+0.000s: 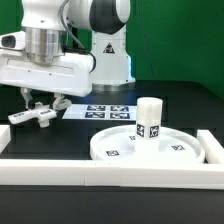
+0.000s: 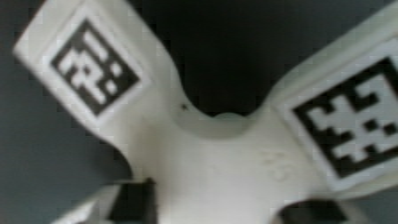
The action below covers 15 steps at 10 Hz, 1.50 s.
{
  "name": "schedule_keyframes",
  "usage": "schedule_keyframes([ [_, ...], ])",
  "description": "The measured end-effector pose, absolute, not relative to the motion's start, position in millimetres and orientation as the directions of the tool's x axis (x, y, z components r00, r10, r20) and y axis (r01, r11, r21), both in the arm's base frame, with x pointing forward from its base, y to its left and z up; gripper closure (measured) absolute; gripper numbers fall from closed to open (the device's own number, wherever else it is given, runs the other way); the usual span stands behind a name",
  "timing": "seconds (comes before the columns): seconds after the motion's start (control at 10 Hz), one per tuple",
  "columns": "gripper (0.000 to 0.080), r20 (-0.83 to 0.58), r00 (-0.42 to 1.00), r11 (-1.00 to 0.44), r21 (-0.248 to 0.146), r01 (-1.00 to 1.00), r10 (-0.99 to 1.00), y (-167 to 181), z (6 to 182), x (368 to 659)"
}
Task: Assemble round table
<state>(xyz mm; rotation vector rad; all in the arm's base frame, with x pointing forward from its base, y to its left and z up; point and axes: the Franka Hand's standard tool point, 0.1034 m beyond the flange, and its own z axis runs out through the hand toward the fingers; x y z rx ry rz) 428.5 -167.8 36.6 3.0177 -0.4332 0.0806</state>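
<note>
The jaws are clamped on the cross-shaped foot; well apart from them, the leg stands upright on the round disc.

The round disc, the leg and the cross-shaped foot are shown in white, each marked with black-and-white square tags (blurred on the foot). The table is seen black at left centre, the backdrop green at upper right.
</note>
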Motion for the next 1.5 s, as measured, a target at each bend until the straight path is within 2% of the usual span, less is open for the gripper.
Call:
schedule_keyframes([
  [0.1,0.0638,0.087,0.957,-0.955,0.086,-0.283,-0.276,-169.1,40.7,433.2],
  [0.2,0.0751,0.099,0.957,-0.955,0.088,-0.282,-0.274,-169.8,42.6,435.8],
  [0.3,0.0789,0.1,0.957,-0.955,0.089,-0.282,-0.273,-169.7,42.0,435.7],
  [0.7,0.0798,0.095,0.957,-0.956,0.088,-0.282,-0.273,-169.5,41.5,435.0],
  [0.9,0.0798,0.067,0.957,-0.956,0.061,-0.288,-0.284,-167.4,49.0,436.5],
  [1.0,0.0679,0.05,0.957,-0.956,0.045,-0.289,-0.286,-163.4,52.8,436.1],
  [1.1,0.0679,0.028,0.958,-0.958,0.022,-0.287,-0.287,-157.9,59.9,437.4],
  [1.2,0.0496,0.017,0.96,-0.96,-0.002,-0.281,-0.281,-156.1,70.3,440.4],
  [1.3,0.0361,0.004,0.962,-0.962,-0.024,-0.272,-0.272,-161.7,75.0,440.8],
  [1.4,0.0361,0.008,0.961,-0.961,-0.02,-0.277,-0.277,-163.4,73.5,441.2],
  [1.5,0.0204,0.006,0.962,-0.962,-0.02,-0.272,-0.272,-161.7,72.8,441.2],
])
